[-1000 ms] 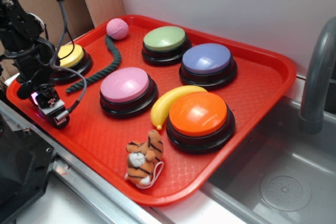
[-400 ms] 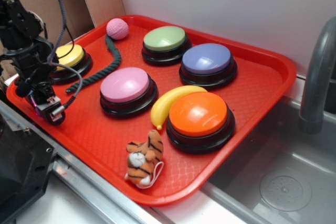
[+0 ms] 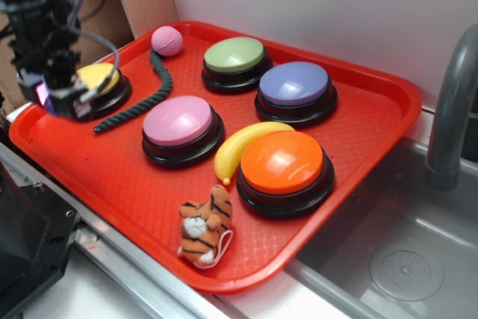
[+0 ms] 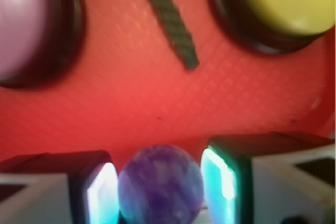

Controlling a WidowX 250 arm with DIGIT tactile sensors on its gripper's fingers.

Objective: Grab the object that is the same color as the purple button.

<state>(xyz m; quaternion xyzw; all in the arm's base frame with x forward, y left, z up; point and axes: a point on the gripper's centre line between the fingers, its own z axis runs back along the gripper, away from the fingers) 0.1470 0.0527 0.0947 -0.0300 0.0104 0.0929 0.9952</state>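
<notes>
In the wrist view a small glossy purple ball (image 4: 160, 183) sits squeezed between the two lit fingers of my gripper (image 4: 160, 188), above the red tray (image 4: 157, 103). From outside, the gripper (image 3: 63, 99) hangs over the tray's left end, in front of the yellow button (image 3: 101, 75), shut on the ball; only a sliver of purple shows there. The purple button (image 3: 294, 84), with its periwinkle dome on a black base, stands at the back right of the tray, far from the gripper.
The red tray (image 3: 112, 177) also carries a pink button (image 3: 178, 121), green button (image 3: 234, 55), orange button (image 3: 282, 162), banana (image 3: 240, 145), dark rope (image 3: 153, 87), textured pink ball (image 3: 166, 40) and toy tiger (image 3: 205, 222). A sink (image 3: 403, 259) and faucet (image 3: 448, 110) lie right.
The gripper has risen from the tray's front left edge, carrying the purple ball with it.
</notes>
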